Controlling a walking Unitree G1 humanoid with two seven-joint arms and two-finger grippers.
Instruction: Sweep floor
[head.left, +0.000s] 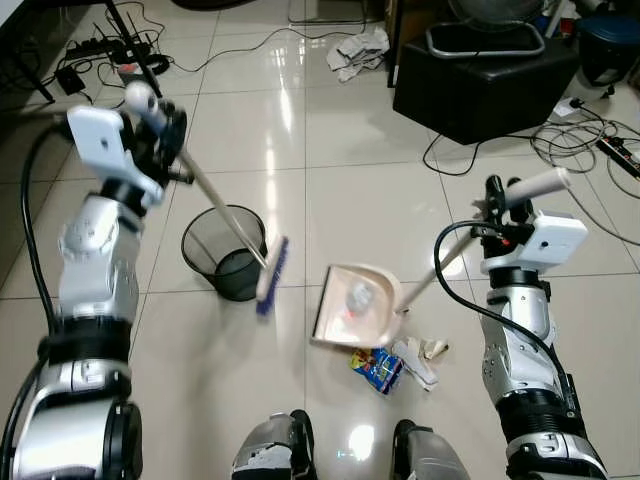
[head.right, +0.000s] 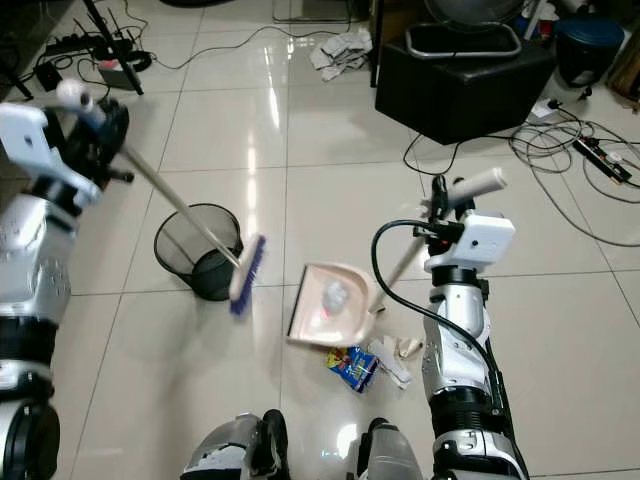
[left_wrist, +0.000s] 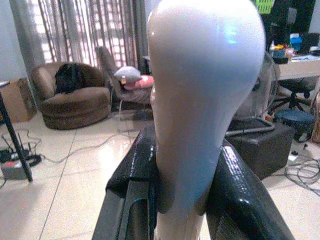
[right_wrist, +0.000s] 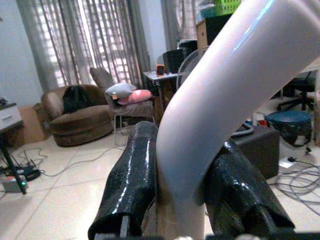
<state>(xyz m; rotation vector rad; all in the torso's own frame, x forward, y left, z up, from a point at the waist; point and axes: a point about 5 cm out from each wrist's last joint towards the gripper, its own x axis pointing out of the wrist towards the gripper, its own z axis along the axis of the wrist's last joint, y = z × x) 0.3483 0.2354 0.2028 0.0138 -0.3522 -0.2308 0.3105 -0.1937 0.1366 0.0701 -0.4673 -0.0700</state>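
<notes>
Visibly, pale litter (head.left: 357, 296) in dustpan (head.left: 345, 330), wastebasket (head.left: 224, 251)

Left gripper (head.left: 165, 128) raised high at the robot's left, fingers clamped on a handle; right gripper (head.left: 497, 200) lower, likewise clamped, forearm roughly level

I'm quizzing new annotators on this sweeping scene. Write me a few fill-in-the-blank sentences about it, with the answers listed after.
1. The left tool is shut on the handle of the ____.
2. The right tool holds the long handle of the ____.
3. The black mesh wastebasket stands on the robot's ____ side of the dustpan.
4. A blue wrapper and crumpled paper lie on the ____ beside the dustpan.

Missing words: broom; dustpan; left; floor
</notes>
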